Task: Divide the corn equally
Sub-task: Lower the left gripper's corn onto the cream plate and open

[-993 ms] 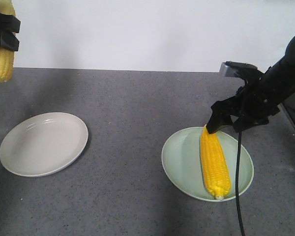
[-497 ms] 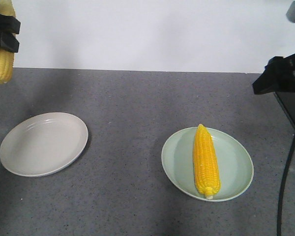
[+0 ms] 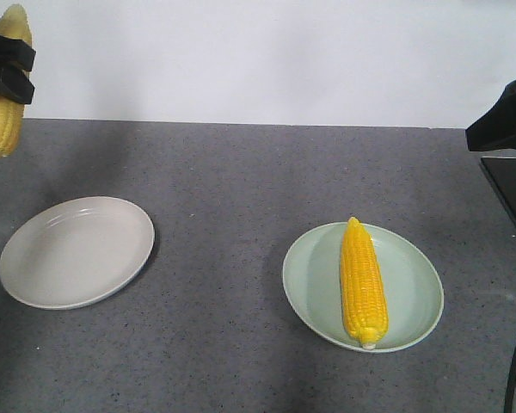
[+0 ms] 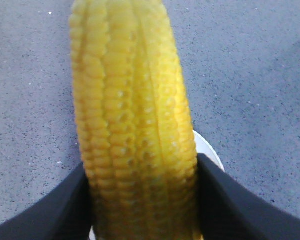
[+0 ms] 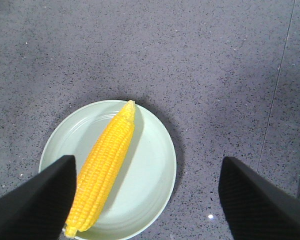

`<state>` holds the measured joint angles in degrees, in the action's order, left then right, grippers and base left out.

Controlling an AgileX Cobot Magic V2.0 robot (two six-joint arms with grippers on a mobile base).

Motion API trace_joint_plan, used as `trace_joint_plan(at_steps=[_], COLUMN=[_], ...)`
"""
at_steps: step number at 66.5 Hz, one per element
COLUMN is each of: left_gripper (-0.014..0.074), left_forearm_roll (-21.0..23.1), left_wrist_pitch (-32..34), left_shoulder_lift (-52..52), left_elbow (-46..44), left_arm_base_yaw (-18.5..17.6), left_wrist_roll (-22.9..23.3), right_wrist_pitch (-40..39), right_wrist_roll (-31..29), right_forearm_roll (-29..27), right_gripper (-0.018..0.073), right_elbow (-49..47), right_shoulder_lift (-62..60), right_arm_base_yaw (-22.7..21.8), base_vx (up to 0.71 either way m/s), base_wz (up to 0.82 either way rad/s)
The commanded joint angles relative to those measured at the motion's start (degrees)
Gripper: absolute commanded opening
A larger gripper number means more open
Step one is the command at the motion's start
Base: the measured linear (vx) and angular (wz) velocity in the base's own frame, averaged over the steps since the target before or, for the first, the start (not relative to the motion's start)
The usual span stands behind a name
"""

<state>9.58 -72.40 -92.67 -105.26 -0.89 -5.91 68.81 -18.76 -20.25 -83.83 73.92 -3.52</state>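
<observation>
One corn cob (image 3: pixel 363 280) lying lengthwise on pale green plate (image 3: pixel 413 284), pointed tip toward far rim, blunt end at near rim. Second cob (image 3: pixel 3 116) held upright in air at far left, clamped betw. fingers of left gripper (image 4: pixel 145 200), well above grey table (image 3: pixel 241 215). White plate (image 3: pixel 76 251) on table's left side, nothing on it. Right gripper (image 5: pixel 147 200) up high to the right of green plate, fingers spread wide, holding nothing, apart from cob below.
</observation>
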Motion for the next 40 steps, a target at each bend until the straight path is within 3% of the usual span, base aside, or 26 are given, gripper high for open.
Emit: trace_joint_plan(at_steps=[1,11,27,40], left_gripper=[0.0038,0.0038,0.0038,0.0038], left_forearm_roll=[2.5,4.7,5.2,6.3], left_wrist_pitch=[0.7,0.7,0.9,7.8], left_shoulder_lift=[2.3,2.2,2.2,2.2], left_elbow=[-1.3,0.3,12.0,21.2], left_arm_base_yaw=[-0.2,-0.2,-0.2,-0.3], left_wrist_roll=[-0.6,-1.7,-2.1,-4.0], right_wrist_pitch=[-2.5,-2.5,-2.7,-3.0], right_wrist_roll=[-0.1,-0.2,-0.2,-0.2], right_forearm_roll=[-1.1,-1.1,-1.1,-1.3], right_gripper=[0.0563,0.0563,0.0563,0.0563], right_elbow=[-1.3,-1.3,-1.3,-1.3], right_shoulder_lift=[-1.2,-1.2,-1.2,-1.2], right_arm_base_yaw=[-0.3,-0.3,-0.3,-0.3], base_vx=[0.00,0.00,0.00,0.00], base_wz=[0.00,0.00,0.00,0.00])
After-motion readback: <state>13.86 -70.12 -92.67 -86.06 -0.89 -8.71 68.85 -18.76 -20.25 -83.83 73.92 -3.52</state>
